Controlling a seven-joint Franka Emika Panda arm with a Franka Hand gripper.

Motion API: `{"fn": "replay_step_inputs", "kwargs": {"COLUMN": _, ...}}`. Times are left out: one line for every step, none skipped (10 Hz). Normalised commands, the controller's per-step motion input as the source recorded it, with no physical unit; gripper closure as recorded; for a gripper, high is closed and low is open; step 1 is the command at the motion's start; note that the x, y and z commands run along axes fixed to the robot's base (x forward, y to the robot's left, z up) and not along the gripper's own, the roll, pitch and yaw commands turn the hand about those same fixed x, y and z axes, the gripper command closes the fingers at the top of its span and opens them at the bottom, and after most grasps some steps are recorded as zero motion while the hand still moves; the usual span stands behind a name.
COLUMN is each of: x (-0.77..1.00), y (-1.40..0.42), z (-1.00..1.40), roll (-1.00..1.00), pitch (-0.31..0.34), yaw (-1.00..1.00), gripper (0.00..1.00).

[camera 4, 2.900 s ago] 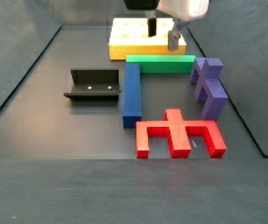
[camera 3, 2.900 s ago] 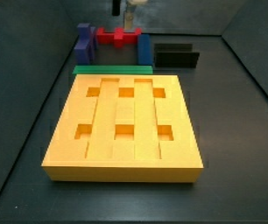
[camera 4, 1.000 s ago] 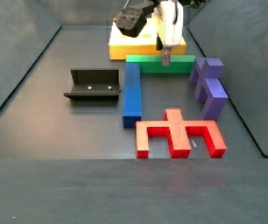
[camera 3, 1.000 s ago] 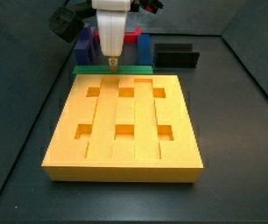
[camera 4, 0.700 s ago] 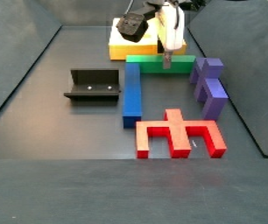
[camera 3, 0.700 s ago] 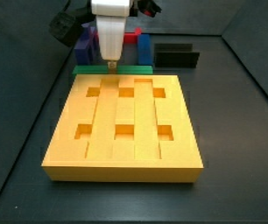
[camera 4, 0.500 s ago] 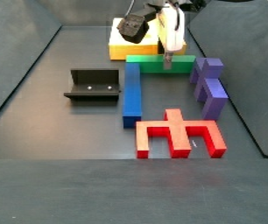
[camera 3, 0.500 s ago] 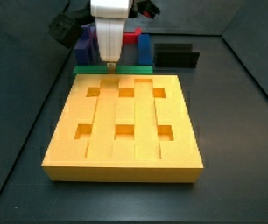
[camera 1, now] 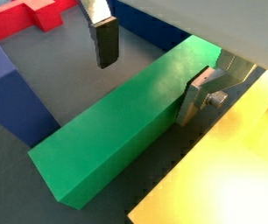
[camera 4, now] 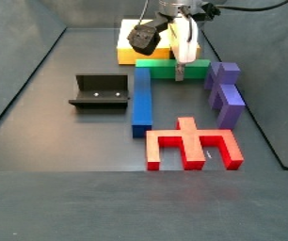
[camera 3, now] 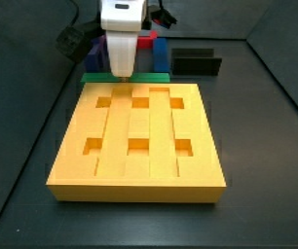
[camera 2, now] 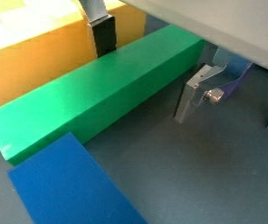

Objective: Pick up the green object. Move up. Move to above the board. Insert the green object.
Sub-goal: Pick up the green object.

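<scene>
The green object [camera 1: 123, 127] is a long green bar lying flat on the floor against the far edge of the board [camera 3: 138, 136], a large orange-yellow slab with square holes. It shows in both side views [camera 3: 97, 77] [camera 4: 157, 68] and in both wrist views [camera 2: 95, 92]. My gripper [camera 1: 151, 70] is low over the bar and open. One finger [camera 1: 105, 42] stands on one long side, the other finger [camera 1: 199, 94] on the opposite side by the board [camera 1: 236, 166]. In both wrist views gaps show between pads and bar. The gripper also shows in both side views [camera 3: 121, 70] [camera 4: 181, 70].
A long blue bar [camera 4: 141, 99] lies at right angles to the green bar's end. Purple-blue upright blocks [camera 4: 225, 92] and a red piece [camera 4: 191, 144] lie beyond it. The black fixture [camera 4: 100, 91] stands beside the blue bar. Dark walls enclose the floor.
My gripper has come down from high above the pieces onto the green bar, and its fingers now stand on either side of it. The bar has not moved.
</scene>
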Motion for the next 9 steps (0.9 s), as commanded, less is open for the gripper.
{"fn": "replay_step_inputs", "kwargs": {"x": 0.0, "y": 0.0, "z": 0.0, "roll": 0.0, "pitch": 0.0, "yaw": 0.0, "gripper": 0.0}}
{"fn": "replay_step_inputs", "kwargs": {"x": 0.0, "y": 0.0, "z": 0.0, "roll": 0.0, "pitch": 0.0, "yaw": 0.0, "gripper": 1.0}}
{"fn": "replay_step_inputs", "kwargs": {"x": 0.0, "y": 0.0, "z": 0.0, "roll": 0.0, "pitch": 0.0, "yaw": 0.0, "gripper": 1.0}}
{"fn": "replay_step_inputs", "kwargs": {"x": 0.0, "y": 0.0, "z": 0.0, "roll": 0.0, "pitch": 0.0, "yaw": 0.0, "gripper": 1.0}}
{"fn": "replay_step_inputs", "kwargs": {"x": 0.0, "y": 0.0, "z": 0.0, "roll": 0.0, "pitch": 0.0, "yaw": 0.0, "gripper": 1.0}}
{"fn": "replay_step_inputs", "kwargs": {"x": 0.0, "y": 0.0, "z": 0.0, "roll": 0.0, "pitch": 0.0, "yaw": 0.0, "gripper": 1.0}}
{"fn": "replay_step_inputs", "kwargs": {"x": 0.0, "y": 0.0, "z": 0.0, "roll": 0.0, "pitch": 0.0, "yaw": 0.0, "gripper": 1.0}}
{"fn": "replay_step_inputs", "kwargs": {"x": 0.0, "y": 0.0, "z": 0.0, "roll": 0.0, "pitch": 0.0, "yaw": 0.0, "gripper": 1.0}}
{"fn": "replay_step_inputs", "kwargs": {"x": 0.0, "y": 0.0, "z": 0.0, "roll": 0.0, "pitch": 0.0, "yaw": 0.0, "gripper": 1.0}}
